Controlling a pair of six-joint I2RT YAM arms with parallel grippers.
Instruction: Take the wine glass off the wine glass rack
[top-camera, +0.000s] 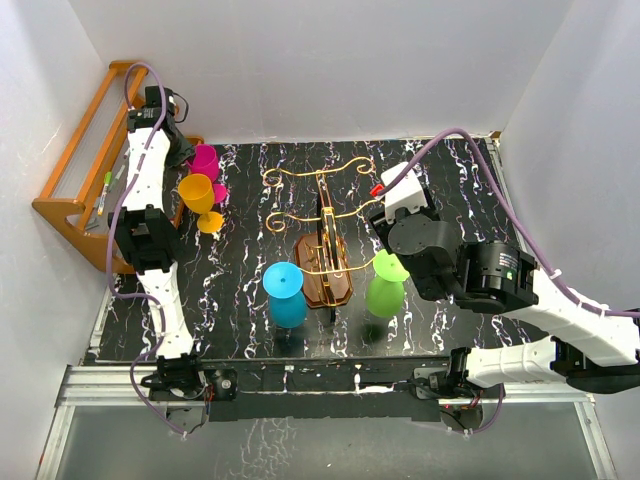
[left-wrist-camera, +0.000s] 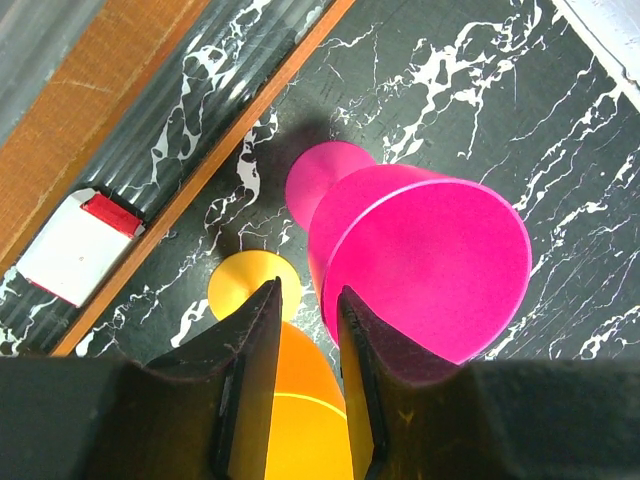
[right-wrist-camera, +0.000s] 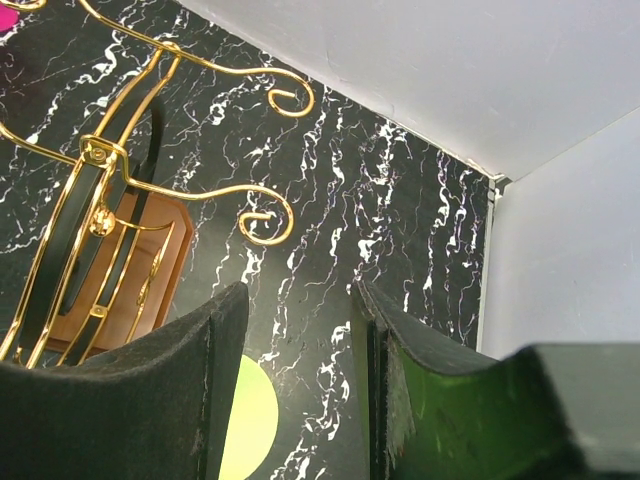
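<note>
The wine glass rack (top-camera: 326, 272) stands mid-table, with a brown oval base and gold wire arms. A blue wine glass (top-camera: 286, 295) and a green wine glass (top-camera: 385, 288) hang upside down at its near arms. My right gripper (top-camera: 381, 226) is open and empty just behind the green glass. In the right wrist view the gripper (right-wrist-camera: 300, 290) shows the green foot (right-wrist-camera: 250, 420) by its left finger, and the rack's curled arms (right-wrist-camera: 262, 222) lie to the left. My left gripper (top-camera: 184, 150) is open over the orange glass (left-wrist-camera: 290, 400) and beside the pink glass (left-wrist-camera: 430, 260).
The orange glass (top-camera: 200, 196) and pink glass (top-camera: 205, 161) stand at the table's left, next to the stepped wooden shelf (top-camera: 70, 190). A white and red item (left-wrist-camera: 75, 245) lies on that shelf. White walls close in the back and both sides.
</note>
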